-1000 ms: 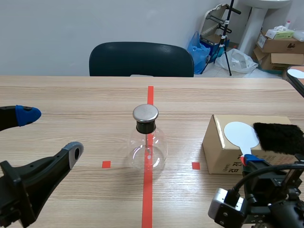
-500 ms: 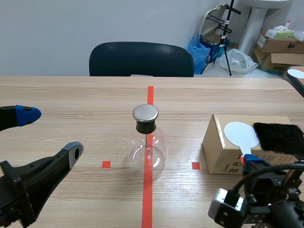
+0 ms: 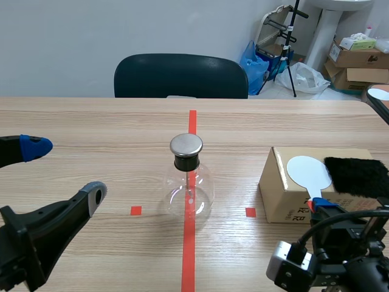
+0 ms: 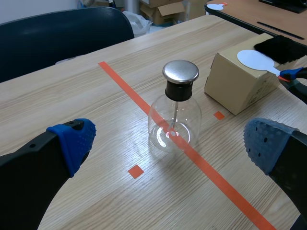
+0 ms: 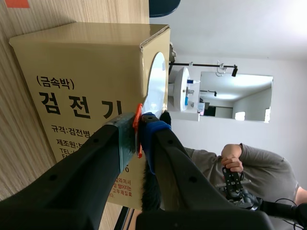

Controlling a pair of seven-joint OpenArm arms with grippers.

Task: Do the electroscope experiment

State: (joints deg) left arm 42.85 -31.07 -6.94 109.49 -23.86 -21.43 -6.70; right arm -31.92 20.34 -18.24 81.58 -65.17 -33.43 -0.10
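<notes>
1. Standing upright on the red tape line (image 3: 189,255), the glass flask (image 3: 189,185) with its metal cap (image 3: 186,144) touches neither of your grippers.
2. Your left gripper (image 3: 64,169) is spread wide, with the flask ahead of it and apart from both fingers.
3. Your right gripper (image 5: 139,135) pinches the orange handle of the white paddle (image 3: 309,172).
4. The paddle lies on the cardboard box (image 3: 282,198), beside a black fur cloth (image 3: 357,175).

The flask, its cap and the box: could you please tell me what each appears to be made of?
Flask: clear glass, probably; the tape line shows through it and it glints. Cap: brushed metal by its dull grey sheen; the black collar under it could be rubber or plastic. Box: matte brown cardboard, with a folded flap edge.
</notes>
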